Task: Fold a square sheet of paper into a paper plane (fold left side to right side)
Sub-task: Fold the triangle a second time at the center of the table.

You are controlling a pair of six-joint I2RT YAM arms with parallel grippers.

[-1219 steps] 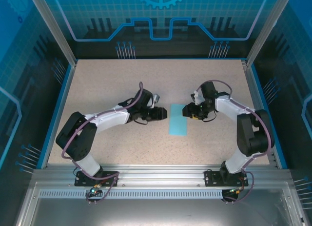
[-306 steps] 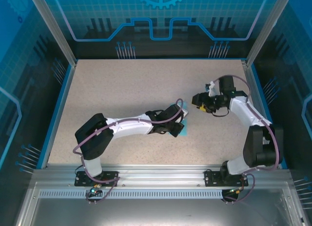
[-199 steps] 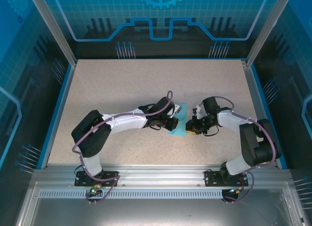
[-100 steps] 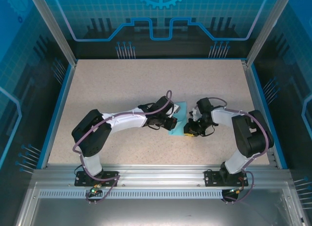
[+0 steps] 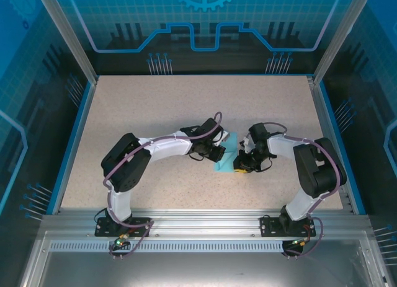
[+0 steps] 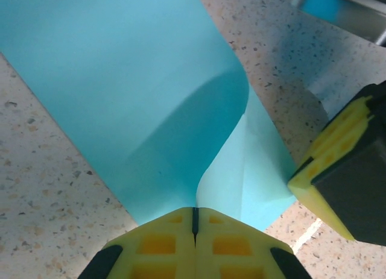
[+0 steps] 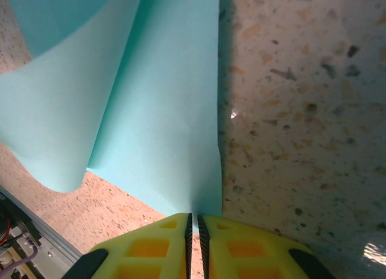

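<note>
Pinching the sheet of paper (image 6: 120,80) from both sides, I have it low at the middle of the tabletop (image 5: 155,107), between my two arms. My left gripper (image 6: 194,222) is pressed together on the edge of a raised layer, which bows up in a smooth curve. My right gripper (image 7: 193,225) nips the sheet's straight edge on the other side, its fingers almost touching. The paper is thin, plain light blue and doubled over: one layer lies flat on the speckled surface, the other curls above it.
</note>
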